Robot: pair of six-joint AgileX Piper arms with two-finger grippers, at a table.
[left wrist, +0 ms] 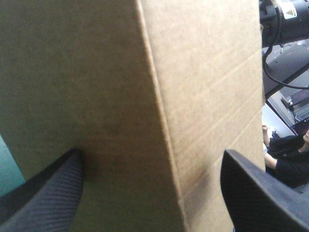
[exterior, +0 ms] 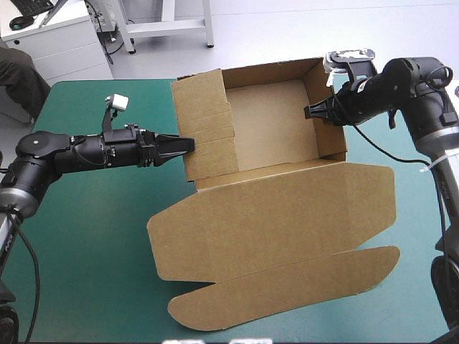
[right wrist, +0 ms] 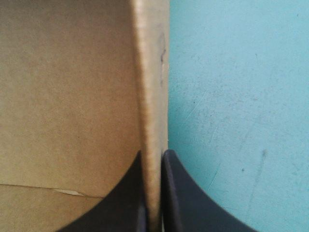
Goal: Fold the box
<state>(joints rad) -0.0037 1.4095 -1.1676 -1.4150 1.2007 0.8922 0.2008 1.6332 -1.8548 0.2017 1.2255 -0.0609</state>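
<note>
The brown box (exterior: 276,129) stands as an open tray at the back middle of the table, its lid (exterior: 272,215) flat toward the front. My left gripper (exterior: 188,145) is at the outside of the tray's left wall. In the left wrist view my left gripper (left wrist: 152,152) is open, and the wall's board (left wrist: 96,72) fills the space between and ahead of its fingers. My right gripper (exterior: 310,112) is at the tray's right wall. The right wrist view shows my right gripper (right wrist: 153,152) shut on that wall's top edge (right wrist: 152,72).
The lid's rounded tuck flap (exterior: 287,294) lies flat and reaches close to the table's front edge. Bare teal-green cover (exterior: 86,236) shows to the left of the box under the left arm, and more of it (right wrist: 231,96) beyond the right wall.
</note>
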